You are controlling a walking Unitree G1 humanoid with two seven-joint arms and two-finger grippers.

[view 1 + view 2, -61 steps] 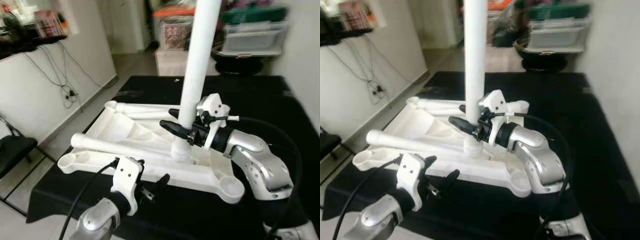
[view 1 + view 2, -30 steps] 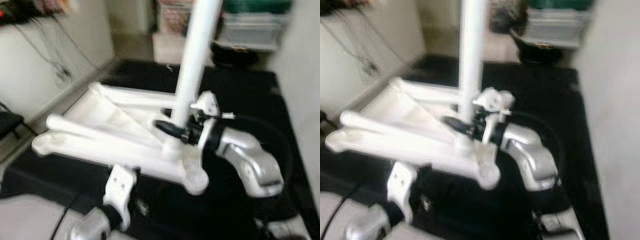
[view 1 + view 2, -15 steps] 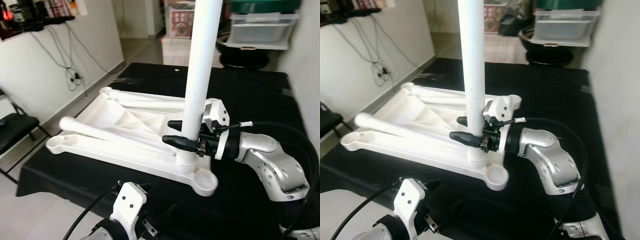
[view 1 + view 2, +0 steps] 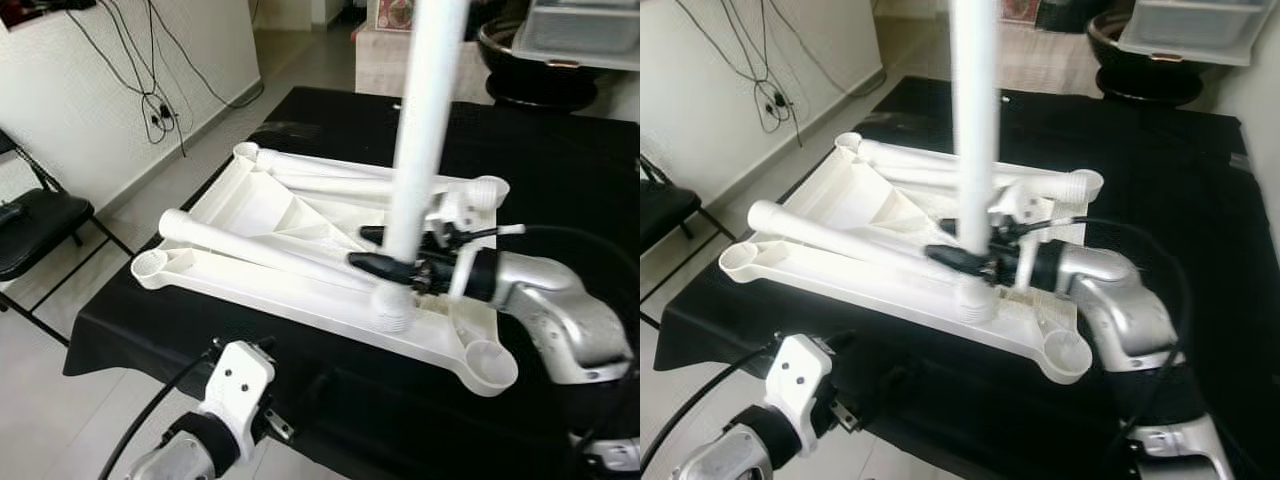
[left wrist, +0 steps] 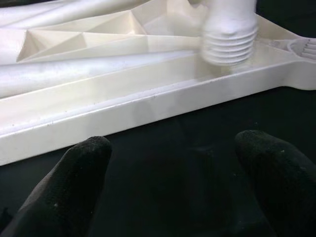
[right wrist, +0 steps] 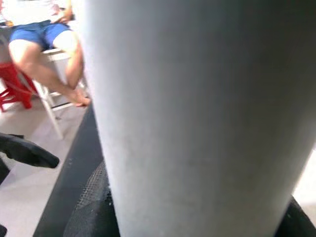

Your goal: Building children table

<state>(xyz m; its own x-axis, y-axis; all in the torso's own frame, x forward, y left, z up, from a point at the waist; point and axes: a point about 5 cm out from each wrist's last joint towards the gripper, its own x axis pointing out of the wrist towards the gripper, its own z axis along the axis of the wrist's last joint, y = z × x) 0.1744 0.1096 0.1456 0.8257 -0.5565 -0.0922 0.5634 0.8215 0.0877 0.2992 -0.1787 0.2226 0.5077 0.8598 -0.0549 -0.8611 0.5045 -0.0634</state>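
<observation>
Since half a second ago the right gripper [image 4: 385,250], fingers still clamped on the upright white leg [image 4: 425,130], has carried its threaded end away from the near right corner of the upturned tabletop [image 4: 260,225] lying on the black bench [image 4: 560,160]. Three loose legs [image 4: 250,250] lie across that tabletop behind the upright leg. The left gripper [image 5: 173,177] hovers with fingers spread just off the tabletop's near edge; a black chair [image 4: 30,225] stands well left of it.

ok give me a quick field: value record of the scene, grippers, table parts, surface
right gripper: shut on the upright white table leg, low on its shaft
leg's threaded end: just above the tabletop frame, not in a corner socket
left gripper: open, holding nothing, at the near edge of the frame
tabletop frame: white, upside down, ribs showing
loose legs: three lying on the frame
surface: black cloth-covered table
nearby: black chair
</observation>
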